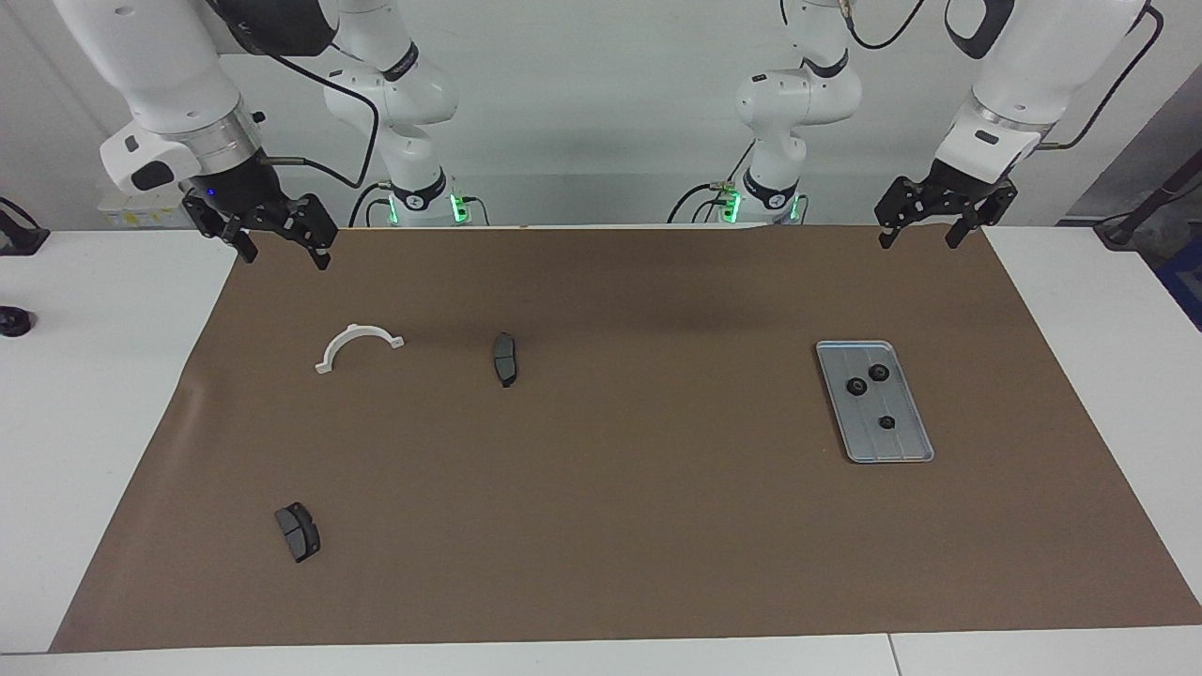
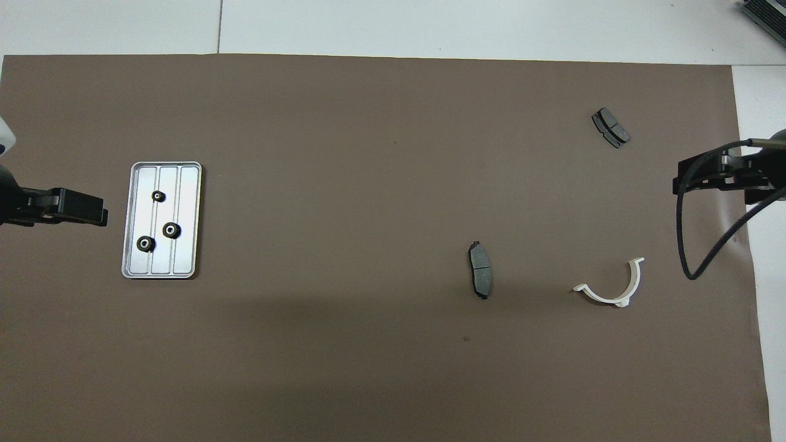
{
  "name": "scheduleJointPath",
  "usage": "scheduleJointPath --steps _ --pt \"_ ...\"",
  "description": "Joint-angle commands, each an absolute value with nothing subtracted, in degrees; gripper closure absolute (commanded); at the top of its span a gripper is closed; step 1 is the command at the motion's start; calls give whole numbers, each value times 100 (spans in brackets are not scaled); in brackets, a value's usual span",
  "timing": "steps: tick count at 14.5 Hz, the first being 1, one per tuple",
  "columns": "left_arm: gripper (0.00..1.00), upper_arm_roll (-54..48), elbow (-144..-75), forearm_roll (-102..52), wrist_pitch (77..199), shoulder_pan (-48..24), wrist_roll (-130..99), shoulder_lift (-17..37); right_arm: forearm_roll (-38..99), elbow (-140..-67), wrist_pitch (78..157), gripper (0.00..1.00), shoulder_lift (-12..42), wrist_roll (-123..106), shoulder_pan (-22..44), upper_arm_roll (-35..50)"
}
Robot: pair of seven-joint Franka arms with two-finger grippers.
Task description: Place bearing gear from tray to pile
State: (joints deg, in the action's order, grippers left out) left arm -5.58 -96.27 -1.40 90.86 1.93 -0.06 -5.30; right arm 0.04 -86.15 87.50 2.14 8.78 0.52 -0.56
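Three bearing gears [image 1: 879, 373] in tray [image 1: 901, 446]; both arms wait, left gripper [image 1: 923, 242] and right gripper [image 1: 285, 253] spread, empty, over bench corners; only facing view shows gaps

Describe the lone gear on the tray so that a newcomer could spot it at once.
Find the silver tray on the brown mat, toward the left arm's end of the table. Three small black gears sit on it. Two lie close together, nearer the robots; the lone gear sits apart, farther from the robots.
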Motion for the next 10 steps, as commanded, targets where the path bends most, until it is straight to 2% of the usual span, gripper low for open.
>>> scheduleJointPath --steps 1,10 --pt "0 -554 -9571 -193 9000 228 123 -492 -18 -8719 8859 0 176 712 18 -53" --pt "0 -545 -9782 -176 9333 264 280 -536 -18 -8719 8842 0 176 712 18 -53"
